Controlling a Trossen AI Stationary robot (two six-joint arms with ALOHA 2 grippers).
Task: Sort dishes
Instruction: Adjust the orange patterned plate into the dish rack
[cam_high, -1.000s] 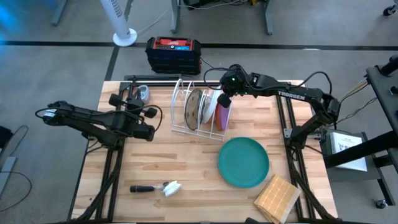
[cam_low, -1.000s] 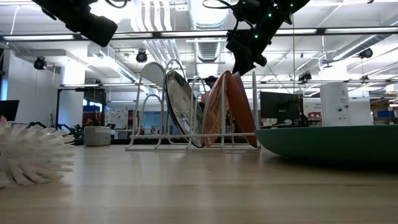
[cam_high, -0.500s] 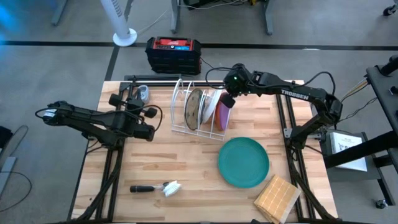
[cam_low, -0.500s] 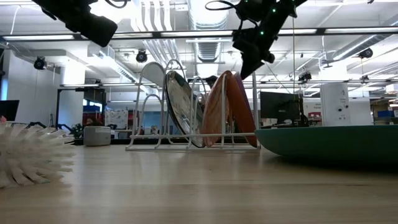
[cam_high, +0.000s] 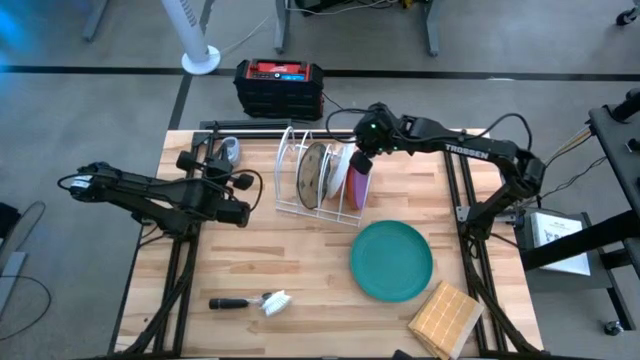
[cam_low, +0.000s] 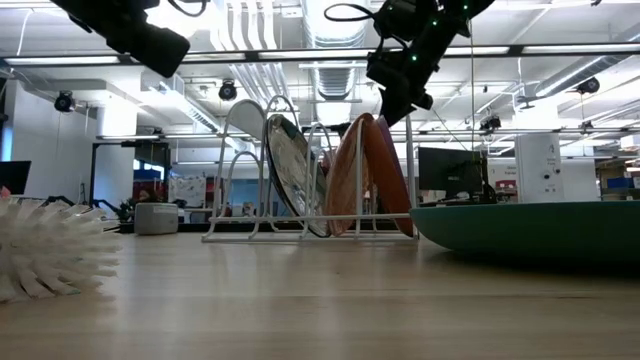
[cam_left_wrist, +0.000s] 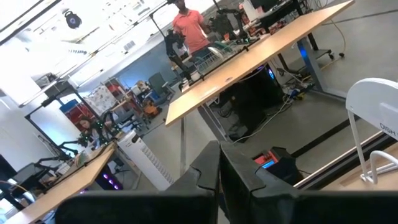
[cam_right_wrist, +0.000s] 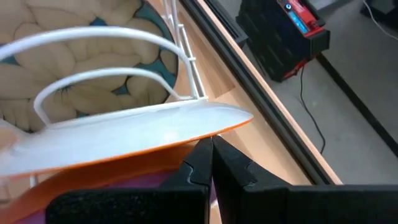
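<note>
A white wire rack (cam_high: 318, 185) at the table's far middle holds three plates on edge: a brownish speckled one (cam_high: 313, 172), an orange one (cam_right_wrist: 74, 171) and a purple one (cam_high: 358, 185). The larger teal plate (cam_high: 391, 260) lies flat on the table, nearer and to the right. My right gripper (cam_right_wrist: 210, 148) is shut and slants down just over the orange plate's top rim. My left gripper (cam_high: 240, 212) is shut, held level above the table's left part, with nothing in it. My right gripper's shut fingertips (cam_right_wrist: 217, 155) stand against the orange plate's upper rim (cam_right_wrist: 205, 132), slanting down from the table's right side. I cannot tell whether they touch it. The plate stands on edge in the rack.
A wooden block (cam_high: 445, 318) lies at the near right corner and a dish brush (cam_high: 262, 301) at the near left. A small grey object (cam_high: 230, 150) sits at the far left. A black and red box (cam_high: 279, 87) stands on the floor beyond the table.
My right gripper swung a little toward the table's right edge and came back over the orange and purple plates. The plates have stayed in the rack.
</note>
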